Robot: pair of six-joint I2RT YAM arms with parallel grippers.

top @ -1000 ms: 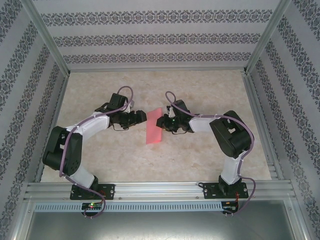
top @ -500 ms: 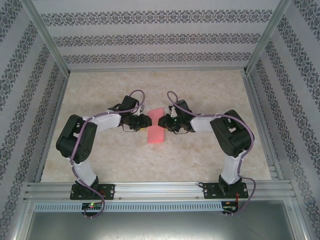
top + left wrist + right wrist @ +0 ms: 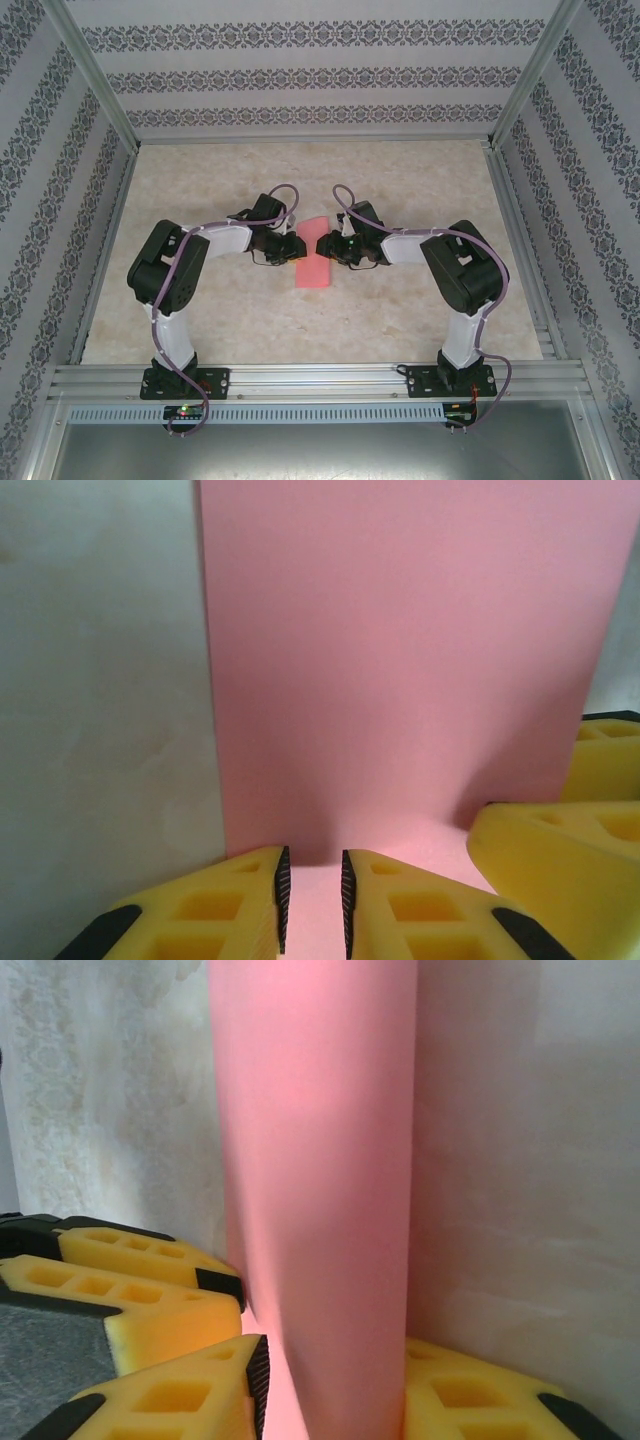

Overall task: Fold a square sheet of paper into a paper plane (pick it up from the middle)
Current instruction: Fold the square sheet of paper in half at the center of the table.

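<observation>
Over table [image 3: 420,190] centre, working folded paper [image 3: 313,265] with both grippers.
Pinching its edge with left gripper [image 3: 312,865], swung in and narrowed to a slit within the last second; loosening right gripper [image 3: 335,1360] around the standing fold, jaws parted, real grip or not being impossible to tell. Probably regripping for the next crease, with no nose or wings showing yet.
</observation>
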